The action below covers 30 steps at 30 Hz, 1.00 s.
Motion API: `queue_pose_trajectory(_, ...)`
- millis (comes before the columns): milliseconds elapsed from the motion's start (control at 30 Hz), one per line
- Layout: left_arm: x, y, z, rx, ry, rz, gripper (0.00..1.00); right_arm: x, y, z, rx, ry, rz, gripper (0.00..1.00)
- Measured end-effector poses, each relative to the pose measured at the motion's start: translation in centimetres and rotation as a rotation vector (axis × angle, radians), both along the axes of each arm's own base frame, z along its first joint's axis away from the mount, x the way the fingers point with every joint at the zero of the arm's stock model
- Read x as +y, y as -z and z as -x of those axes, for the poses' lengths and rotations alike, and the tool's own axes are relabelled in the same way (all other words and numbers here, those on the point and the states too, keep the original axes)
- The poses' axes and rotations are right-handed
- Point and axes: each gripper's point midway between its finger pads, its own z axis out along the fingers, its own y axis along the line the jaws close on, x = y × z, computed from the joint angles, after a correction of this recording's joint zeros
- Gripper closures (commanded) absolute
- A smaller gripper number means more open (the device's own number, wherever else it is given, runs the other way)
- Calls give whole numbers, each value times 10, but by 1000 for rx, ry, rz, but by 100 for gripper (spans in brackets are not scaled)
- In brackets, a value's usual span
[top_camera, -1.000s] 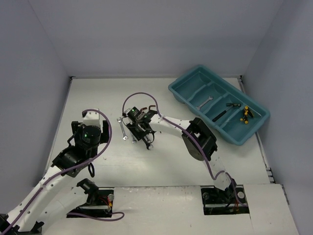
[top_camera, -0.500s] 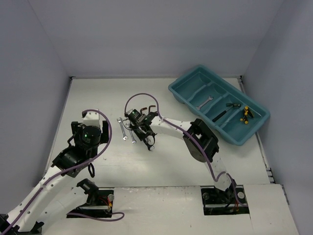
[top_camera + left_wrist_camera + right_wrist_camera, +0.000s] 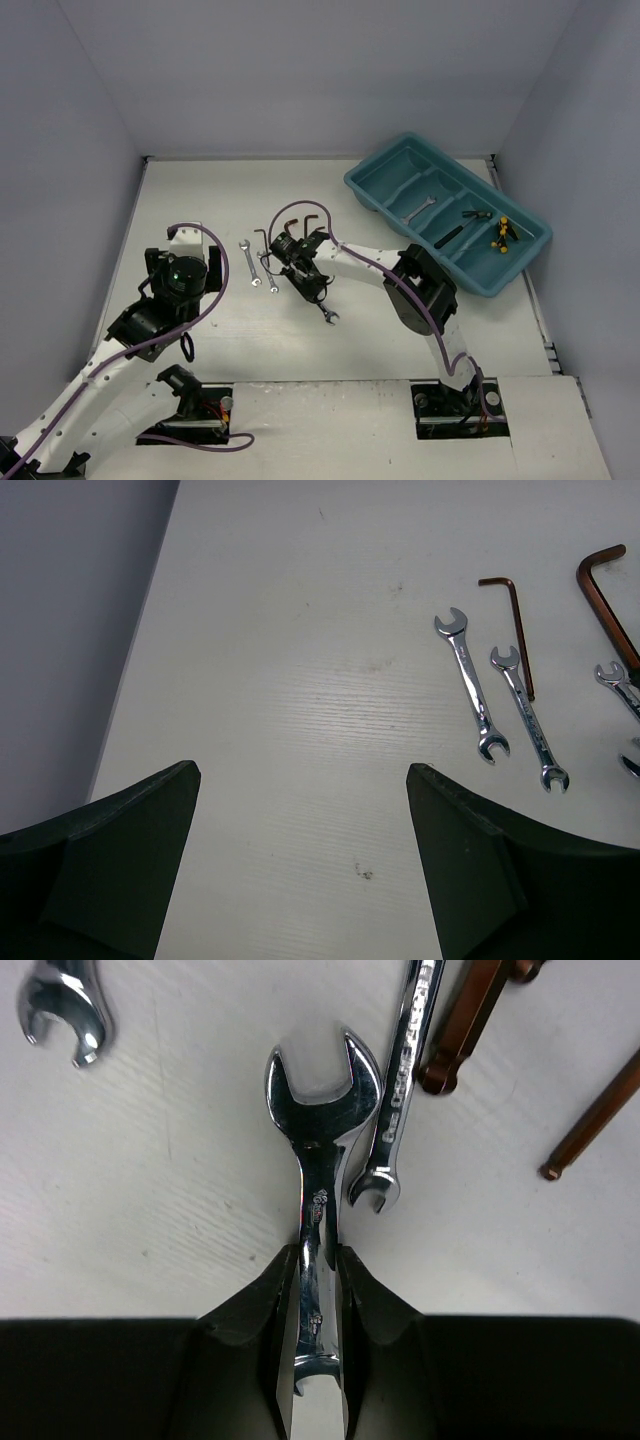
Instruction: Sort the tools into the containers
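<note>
Three wrenches [image 3: 400,1080] are counted at the right wrist. One wrench [image 3: 318,1210], clamped in the right jaws, is pointed lengthwise toward frame top. The left jaws are held wide, empty.

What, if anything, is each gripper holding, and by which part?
The right gripper holds a wrench, its fingers pinching the shank, one open end jutting forward. The left gripper is open and holds nothing.
</note>
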Motion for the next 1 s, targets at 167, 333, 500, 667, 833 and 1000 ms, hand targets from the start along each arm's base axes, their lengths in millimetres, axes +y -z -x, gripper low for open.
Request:
queue_pose_trajectory(167,0,0,0,1,0,-1,19,-11,0,11,39,-9,31,83)
queue_pose_trajectory(333,0,1,-1,5,0,-3,19,-15,1,18,75,-29,41,77)
queue_pose_trajectory(500,0,1,0,4,0,-4,19,-19,2,27,118,-44,58,87)
queue_pose_trajectory(667,0,0,0,1,-3,-4,19,-21,3,30,136,-56,63,100)
queue_pose_trajectory(833,1,0,0,-1,-6,-5,19,-22,1,28,138,-52,66,100)
queue_pose_trajectory(1000,2,-1,0,-6,-10,-4,19,-25,-4,21,137,-24,59,100)
